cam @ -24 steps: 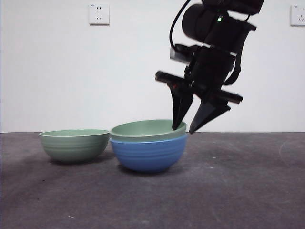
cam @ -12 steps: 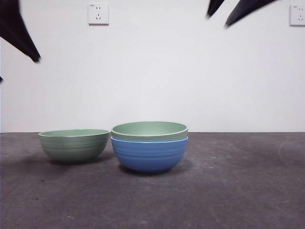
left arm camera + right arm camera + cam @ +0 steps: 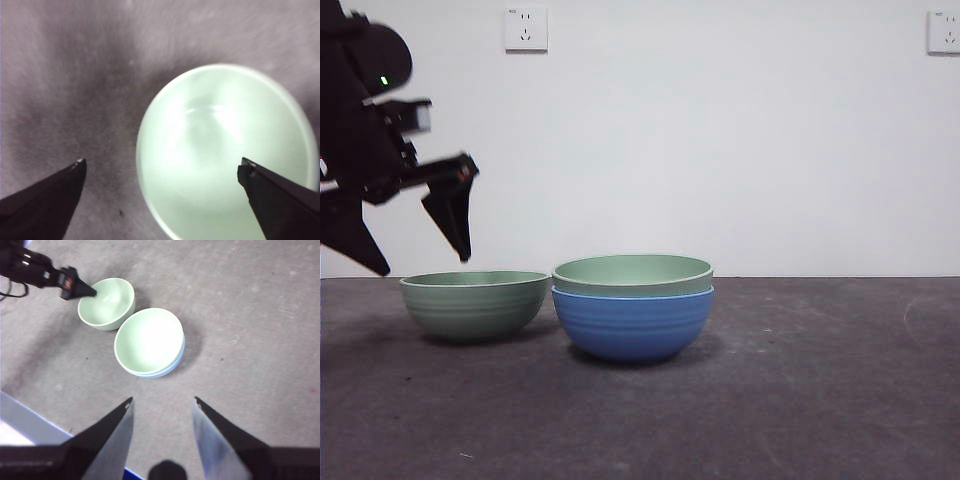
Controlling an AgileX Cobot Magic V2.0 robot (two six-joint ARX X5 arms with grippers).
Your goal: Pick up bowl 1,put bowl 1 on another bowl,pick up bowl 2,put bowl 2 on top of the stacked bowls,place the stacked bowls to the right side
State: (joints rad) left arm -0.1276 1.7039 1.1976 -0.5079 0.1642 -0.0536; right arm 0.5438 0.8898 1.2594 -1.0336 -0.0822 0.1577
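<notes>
A pale green bowl [image 3: 633, 271] sits nested in the blue bowl [image 3: 633, 325] at the table's middle; from the right wrist view they show as one stack [image 3: 149, 341]. A second pale green bowl [image 3: 475, 303] stands alone just left of them. My left gripper [image 3: 420, 258] hangs open just above this lone bowl's left rim. One jaw is over the inside of the bowl [image 3: 225, 150] and the other is outside it. My right gripper [image 3: 162, 400] is open and empty, high above the table, and out of the front view.
Two wall outlets [image 3: 526, 29] [image 3: 945, 32] are on the white wall behind. A white and blue edge [image 3: 25, 420] shows at the table's side in the right wrist view. Grey tabletop [image 3: 820, 380] stretches to the right of the bowls.
The right gripper rose away from the green bowl on the blue one and left the front view. The left arm came down from the upper left to the lone green bowl.
</notes>
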